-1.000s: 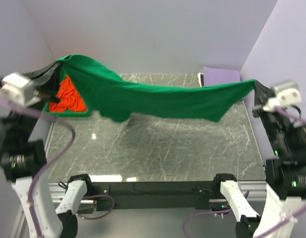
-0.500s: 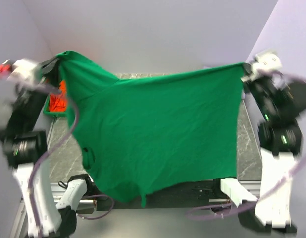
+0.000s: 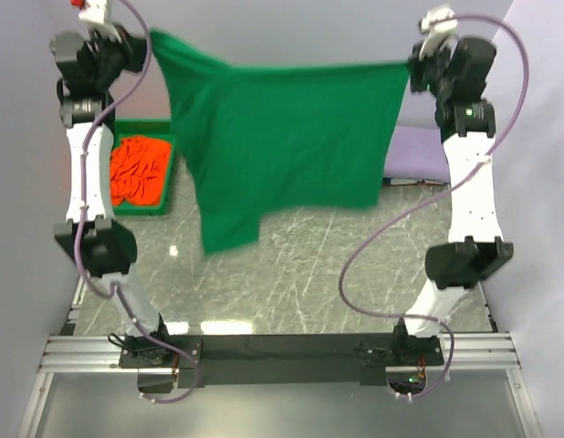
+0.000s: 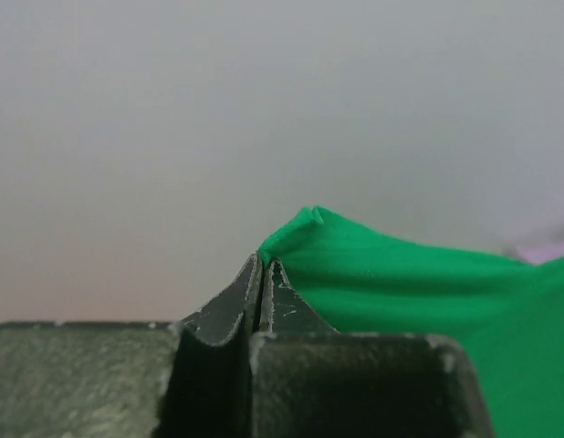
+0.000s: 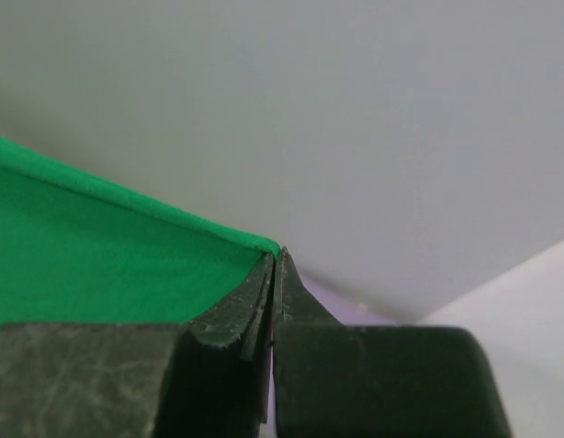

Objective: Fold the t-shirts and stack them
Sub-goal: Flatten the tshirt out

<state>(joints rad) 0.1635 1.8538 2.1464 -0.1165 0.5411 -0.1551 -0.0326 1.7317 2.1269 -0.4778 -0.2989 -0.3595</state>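
Note:
The bright green t-shirt [image 3: 282, 137] hangs spread out high above the table, stretched between both raised arms. My left gripper [image 3: 147, 41] is shut on its top left corner; the cloth [image 4: 401, 283] shows pinched at the closed tips [image 4: 262, 265]. My right gripper [image 3: 412, 66] is shut on the top right corner; the hem [image 5: 127, 246] runs into the closed tips [image 5: 275, 255]. One sleeve [image 3: 229, 228] dangles lowest, clear of the table. An orange t-shirt [image 3: 141, 171] lies crumpled in the green tray. A lavender t-shirt [image 3: 417, 153] lies folded at the back right.
The green plastic tray [image 3: 169, 173] stands at the back left of the dark marble table [image 3: 291, 274]. Lavender walls close in the back and both sides. Both arms stand nearly upright at the table's sides.
Both arms have moved lower and far toward the back, carrying the green t-shirt stretched between them. Its lower edge has left the table's front.

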